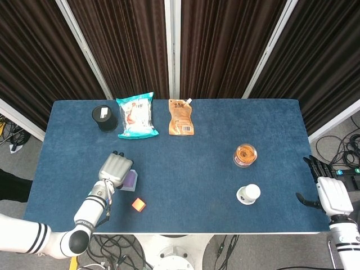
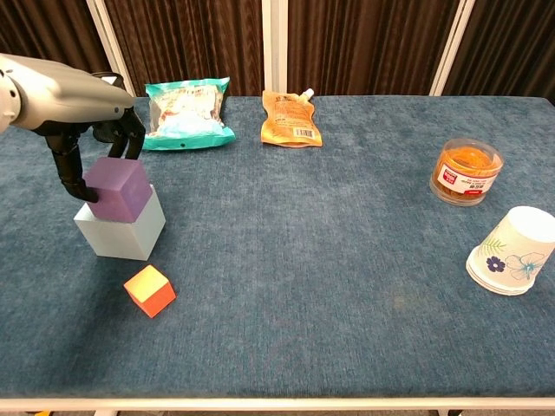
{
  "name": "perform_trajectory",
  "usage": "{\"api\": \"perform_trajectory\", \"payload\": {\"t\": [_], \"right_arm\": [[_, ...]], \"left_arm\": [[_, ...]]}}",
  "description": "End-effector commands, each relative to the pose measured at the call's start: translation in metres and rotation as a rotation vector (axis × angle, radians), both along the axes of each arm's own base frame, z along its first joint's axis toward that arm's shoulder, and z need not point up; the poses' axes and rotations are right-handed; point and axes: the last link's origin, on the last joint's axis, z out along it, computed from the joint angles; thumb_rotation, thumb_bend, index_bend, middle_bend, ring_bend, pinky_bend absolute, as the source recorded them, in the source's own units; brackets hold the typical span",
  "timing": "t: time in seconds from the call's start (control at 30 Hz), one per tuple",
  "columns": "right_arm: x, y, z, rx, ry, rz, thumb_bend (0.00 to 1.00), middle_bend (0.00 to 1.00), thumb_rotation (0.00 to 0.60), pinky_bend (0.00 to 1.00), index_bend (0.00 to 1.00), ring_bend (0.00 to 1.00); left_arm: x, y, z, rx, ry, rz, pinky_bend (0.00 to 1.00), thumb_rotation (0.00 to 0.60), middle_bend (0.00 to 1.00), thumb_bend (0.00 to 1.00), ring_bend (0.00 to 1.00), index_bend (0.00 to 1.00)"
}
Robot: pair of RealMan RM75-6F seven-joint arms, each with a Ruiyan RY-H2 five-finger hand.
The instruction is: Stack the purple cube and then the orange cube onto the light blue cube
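Purple cube point(image 2: 117, 189) sits on the light blue cube point(image 2: 121, 228) at the table's point(image 2: 347, 260) 9 o'clock side, slightly rotated against it, no long axis, matte violet with rounded edges. Left hand point(image 2: 91, 147) grips it, dark fingers on its left and back faces. Orange cube point(image 2: 149, 290) lies just at 5 o'clock of the stack, corner toward the camera; right hand point(image 1: 332, 194) holds nothing, fingers apart, off the table's 4 o'clock edge.

Bright, even overhead light; sharp focus.
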Motion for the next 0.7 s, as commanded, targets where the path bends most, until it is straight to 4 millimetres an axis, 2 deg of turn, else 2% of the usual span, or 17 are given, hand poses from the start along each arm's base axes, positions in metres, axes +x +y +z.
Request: {"api": "perform_trajectory", "payload": {"t": [0.03,0.7], "right_arm": [[-0.0003,0.0002,0.0001,0.0,0.0,-0.001,0.15,0.0,0.6,0.0,0.0,0.0],[-0.0001,-0.0007,0.0011,0.002,-0.004,-0.002,0.15,0.0,0.6,0.0,0.0,0.0]], "left_arm": [[-0.0003,0.0015,0.0005,0.008,-0.003,0.003,0.24,0.6,0.58,0.23,0.26,0.51],[-0.007,0.0032,0.0006,0.009,0.027,0.035,0.24,0.6,0.57,0.23,0.27,0.5]]}}
